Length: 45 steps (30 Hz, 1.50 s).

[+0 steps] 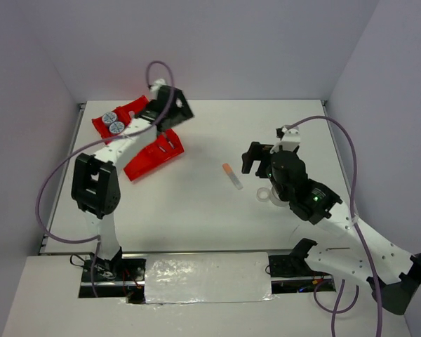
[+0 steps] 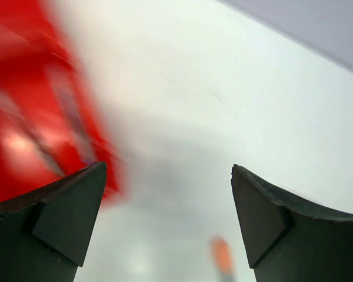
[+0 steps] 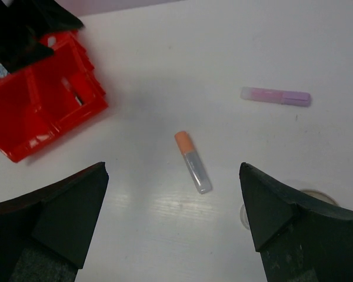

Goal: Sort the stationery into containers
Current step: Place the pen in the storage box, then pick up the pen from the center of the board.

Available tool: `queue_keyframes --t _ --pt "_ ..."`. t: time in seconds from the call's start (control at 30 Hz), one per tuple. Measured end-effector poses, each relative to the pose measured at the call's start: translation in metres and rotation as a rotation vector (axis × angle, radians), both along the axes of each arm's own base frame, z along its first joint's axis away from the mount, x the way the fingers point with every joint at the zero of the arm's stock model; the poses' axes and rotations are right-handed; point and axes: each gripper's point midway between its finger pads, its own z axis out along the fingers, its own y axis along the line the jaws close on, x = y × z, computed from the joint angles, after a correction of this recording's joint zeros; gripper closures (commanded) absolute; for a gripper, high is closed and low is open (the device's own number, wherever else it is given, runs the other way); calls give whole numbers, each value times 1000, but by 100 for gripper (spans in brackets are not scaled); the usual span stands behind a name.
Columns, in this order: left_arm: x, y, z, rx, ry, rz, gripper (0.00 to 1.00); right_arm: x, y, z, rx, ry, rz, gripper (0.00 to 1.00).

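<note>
The orange-tipped stick [image 3: 192, 161] lay flat on the white table [image 1: 196, 210], out in the open and well apart from the red tray [image 1: 154, 156]. A pink stick [image 3: 276, 96] lay farther off, and a clear tape ring [image 1: 265, 194] sat near the right arm. Two tubs [image 1: 113, 123] sat in the tray's far left part.

The right gripper [image 3: 172, 170] hung near the orange-tipped stick and pointed at it, with its jaws wide apart and nothing in them. The left gripper [image 2: 168, 170] was up by the tray, its jaws also wide apart and bare (its own camera view was very blurry).

I thought the stick might roll away if one finger bumped it first, because it looked round and thin. It lay slanted too, so jaws not turned to match could pinch just the tip and flip it. The tape ring was close and could get knocked.
</note>
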Motion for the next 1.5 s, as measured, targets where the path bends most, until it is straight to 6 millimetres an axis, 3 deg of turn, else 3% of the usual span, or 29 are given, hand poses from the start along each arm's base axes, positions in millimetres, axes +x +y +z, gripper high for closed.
queue_keyframes --t 0.1,0.17,0.23,0.3,0.4,0.57,0.67,0.9,1.1,1.27,1.3,1.37,1.43,1.5 --pt "-40 -107 -9 -49 22 -138 1 -2 -17 13 36 -39 -76 0" --pt "-69 -174 -34 -55 83 -216 1 0 -26 15 42 -49 -124 0" --pt "-91 -219 -68 -37 153 -260 2 1 -32 12 36 -43 -160 0" --pt "-106 -242 -104 -5 217 -273 3 2 -35 9 25 -34 -179 0" --pt "-122 -246 -150 55 306 -265 5 3 -38 5 19 -26 -190 0" --pt "-117 -242 -149 55 304 -229 13 3 -38 1 14 -19 -187 0" --pt "-118 -236 -155 74 324 -221 29 4 -36 -2 10 -11 -181 0" --pt "-120 -244 -158 102 319 -273 26 3 -33 -3 11 -5 -165 0" --pt "-130 -255 -159 137 308 -318 29 1 -35 0 20 -13 -160 0" --pt "-135 -258 -163 158 309 -345 58 0 -34 4 32 -22 -148 0" --pt "-135 -258 -163 159 309 -348 70 0 -34 4 33 -24 -146 0" --pt "-136 -260 -164 162 308 -361 82 -2 -35 3 34 -25 -142 0" --pt "-136 -261 -165 170 302 -375 100 -3 -35 1 31 -24 -136 0" --pt "-137 -260 -165 176 293 -389 100 -4 -35 0 30 -24 -130 0"
